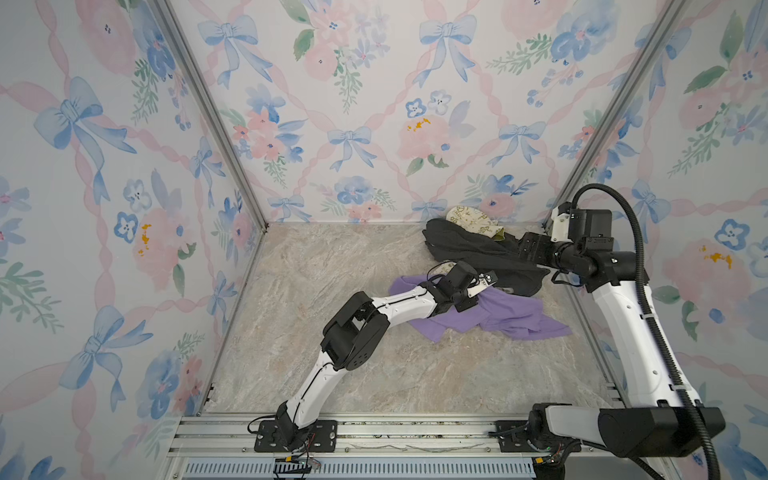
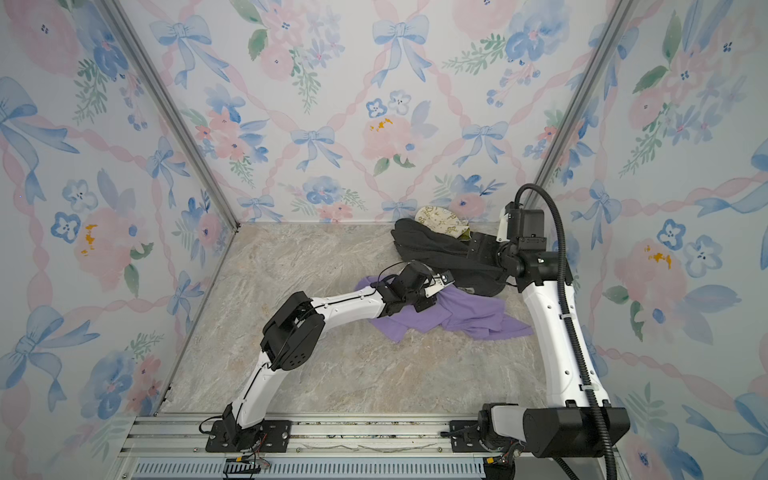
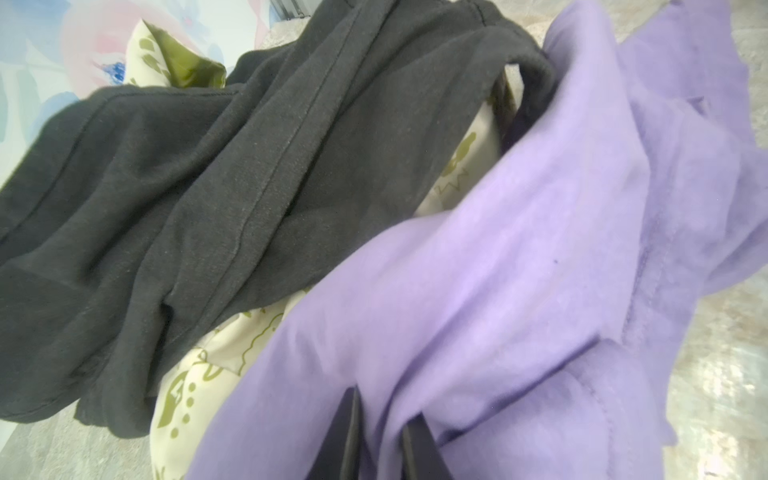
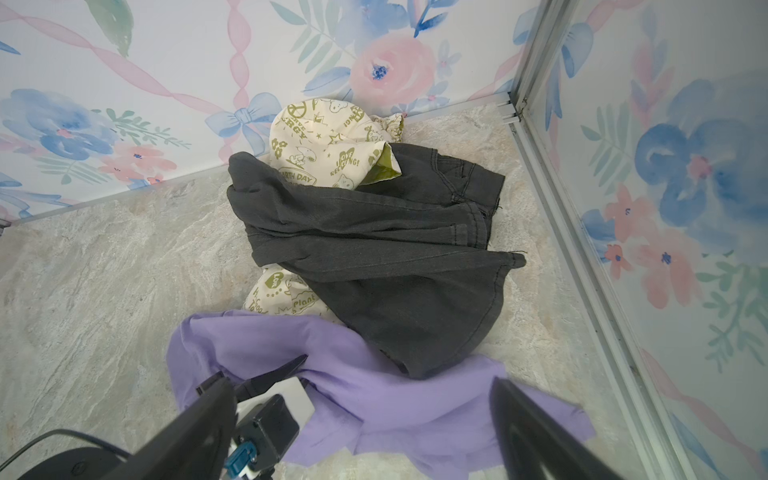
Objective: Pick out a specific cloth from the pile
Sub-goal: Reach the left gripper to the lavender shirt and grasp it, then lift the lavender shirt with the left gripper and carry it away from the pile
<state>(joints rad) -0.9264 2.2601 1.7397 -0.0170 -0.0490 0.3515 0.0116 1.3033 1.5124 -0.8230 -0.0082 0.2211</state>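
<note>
Nearest the top camera we see the two arm bases on the front rail. Our left hand (image 3: 380, 440) pinches a fold of the cloth (image 1: 494, 316), its fingers nearly together. That lavender cloth lies crumpled on the marbled surface (image 1: 332, 257), right of centre, its far edge touching the pile (image 1: 478, 249). Our right hand (image 4: 361, 436) hovers above the cloth, fingers spread wide, gripping nothing. All the views show cream cloth (image 4: 328, 141) beneath the black garment (image 4: 395, 257). No lettering is discernible on the lavender cloth.
</note>
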